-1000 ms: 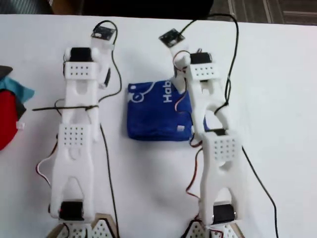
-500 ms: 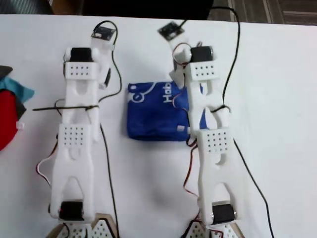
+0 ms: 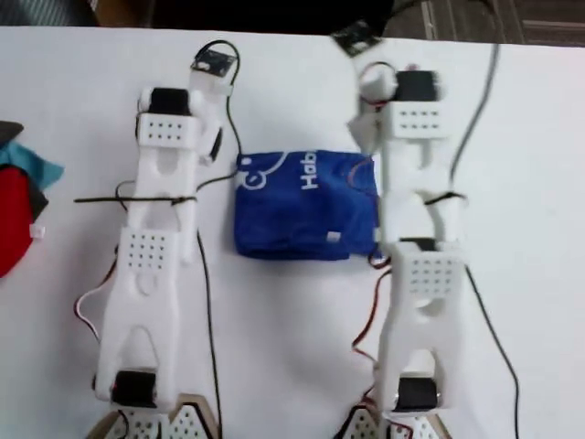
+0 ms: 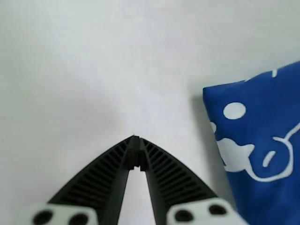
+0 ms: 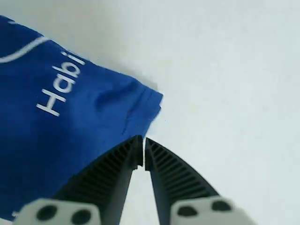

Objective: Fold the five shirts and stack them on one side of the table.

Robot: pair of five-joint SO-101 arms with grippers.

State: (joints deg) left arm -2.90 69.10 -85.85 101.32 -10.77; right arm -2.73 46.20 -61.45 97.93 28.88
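The left tool has its two dark ribbed fingers pressed together at the tips, with nothing between them, and it points down at bare white surface. Just beside it, apart from the tips, lies one edge of the blue shirt, showing a white line drawing with a dot and curved strokes. The right tool is also pressed together, only a hairline slit showing between its fingers, and it pinches nothing; its tips sit right at a corner of the same shirt, where the cloth has a small crease and white lettering runs across it. From above, the blue shirt lies folded into a neat rectangle in the middle of the surface, between the two arms. The left arm stretches along the shirt's left side without covering it, while the right arm reaches over the shirt's right edge. Well apart, at the far left edge of the surface, lies a loose pile of clothes: a red shirt with a teal piece and a bit of dark cloth beside it.
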